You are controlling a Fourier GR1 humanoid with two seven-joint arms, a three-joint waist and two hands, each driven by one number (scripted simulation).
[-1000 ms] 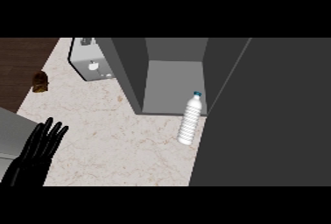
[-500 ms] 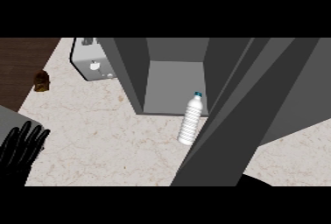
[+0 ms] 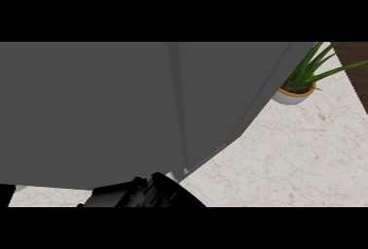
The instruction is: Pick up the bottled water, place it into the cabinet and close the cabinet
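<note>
The grey cabinet (image 3: 108,107) fills most of the head view, and its door (image 3: 223,92) lies across the front, so nothing inside shows. The bottled water is not in sight. My right hand (image 3: 147,193) rises from the lower edge at the middle, its fingers reaching up to the door's lower corner and holding nothing. Only a black sliver of my left hand (image 3: 6,192) shows at the lower left edge.
A potted green plant (image 3: 296,90) stands on the marble counter (image 3: 302,160) at the upper right, just beside the cabinet. Dark wood floor (image 3: 357,52) shows past the counter's far right corner.
The cabinet door has swung across and now covers the opening, hiding the bottle. My right hand has come in at the bottom. The left hand has slid almost out of view.
</note>
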